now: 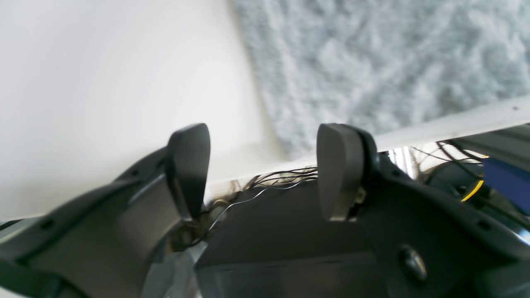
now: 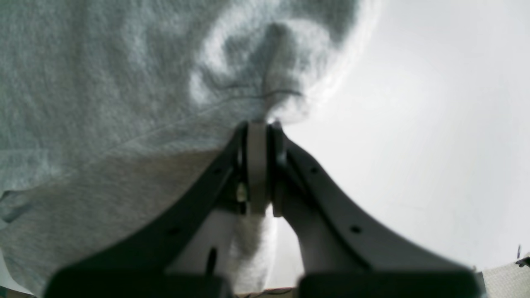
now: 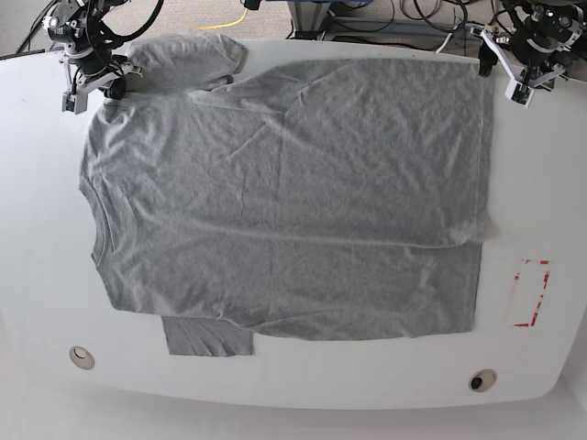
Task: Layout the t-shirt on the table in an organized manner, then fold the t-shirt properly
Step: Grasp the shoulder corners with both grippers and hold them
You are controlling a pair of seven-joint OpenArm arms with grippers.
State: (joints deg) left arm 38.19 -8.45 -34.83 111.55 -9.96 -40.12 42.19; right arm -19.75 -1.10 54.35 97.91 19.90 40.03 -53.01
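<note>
White surface (image 3: 303, 376) bears the spread shirt (image 3: 293, 202); right end effector (image 2: 258, 126) pinches its shoulder; left end effector (image 1: 265, 165) gapes empty.

t-shirt (image 3: 284, 192): heather grey all over — plain face up, fine mottled fleck in the wrist views
table (image 3: 541, 165): smooth white, a few dark specks
tape rectangle (image 3: 530, 293): red outline, patchy
grommets (image 3: 82, 357): pale grey rings, the right one darker
left gripper (image 1: 265, 169): black fingers
right gripper (image 2: 258, 128): dark grey — light pad between
</note>
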